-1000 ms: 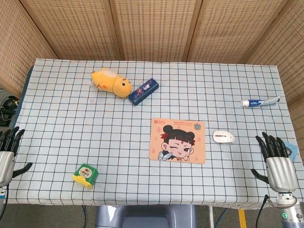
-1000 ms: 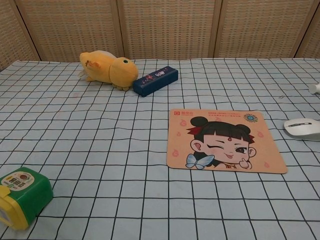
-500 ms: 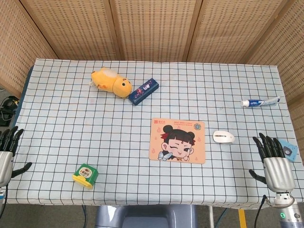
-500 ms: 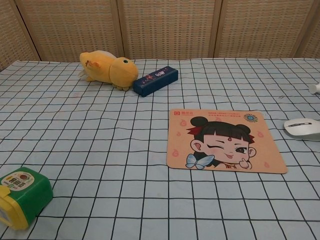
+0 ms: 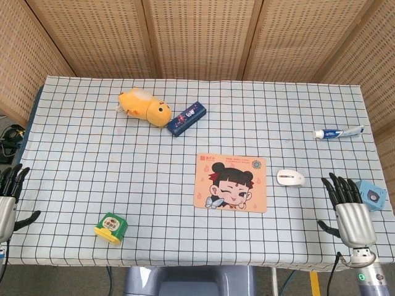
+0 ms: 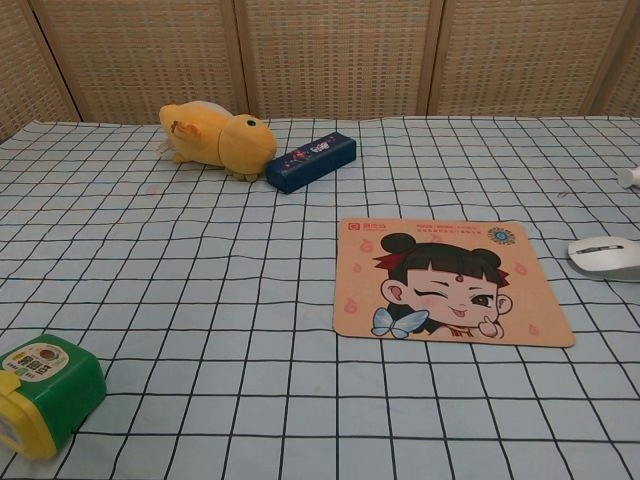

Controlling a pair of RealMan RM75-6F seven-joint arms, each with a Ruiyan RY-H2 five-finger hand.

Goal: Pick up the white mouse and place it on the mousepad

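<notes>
The white mouse [image 5: 290,178] lies on the checked cloth just right of the mousepad [image 5: 231,182], an orange pad with a cartoon girl's face. In the chest view the mouse [image 6: 607,257] sits at the right edge, beside the mousepad [image 6: 447,281]. My right hand [image 5: 349,211] hovers near the table's front right corner, fingers spread and empty, right of and nearer than the mouse. My left hand [image 5: 8,200] hangs off the front left edge, fingers apart, holding nothing. Neither hand shows in the chest view.
A yellow plush toy [image 5: 144,106] and a dark blue box [image 5: 187,118] lie at the back. A toothpaste tube [image 5: 337,132] is at the right, a green-and-yellow container [image 5: 111,227] at the front left. A small blue object [image 5: 373,195] sits by the right edge.
My right hand has shifted a little to the left, uncovering the small blue object. The mouse and left hand have not moved.
</notes>
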